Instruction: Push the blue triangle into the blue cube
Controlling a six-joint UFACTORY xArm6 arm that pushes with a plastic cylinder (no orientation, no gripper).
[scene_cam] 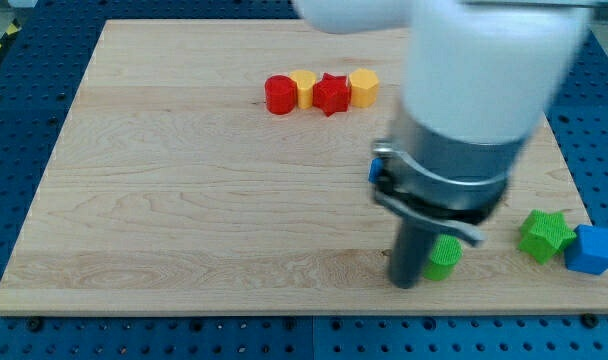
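Observation:
A small blue block [375,170], probably the blue triangle, peeks out at the left edge of the arm, mostly hidden behind it. The blue cube [592,249] sits at the board's lower right edge. My tip [405,284] rests on the board near the view's bottom, below the blue sliver and far left of the blue cube. It stands just left of a green cylinder [445,258]; I cannot tell if they touch.
A green star [545,235] lies just left of the blue cube. A row near the view's top holds a red cylinder [280,95], a yellow block [303,88], a red star [331,94] and a yellow hexagon [364,88]. The arm's body hides the board's right middle.

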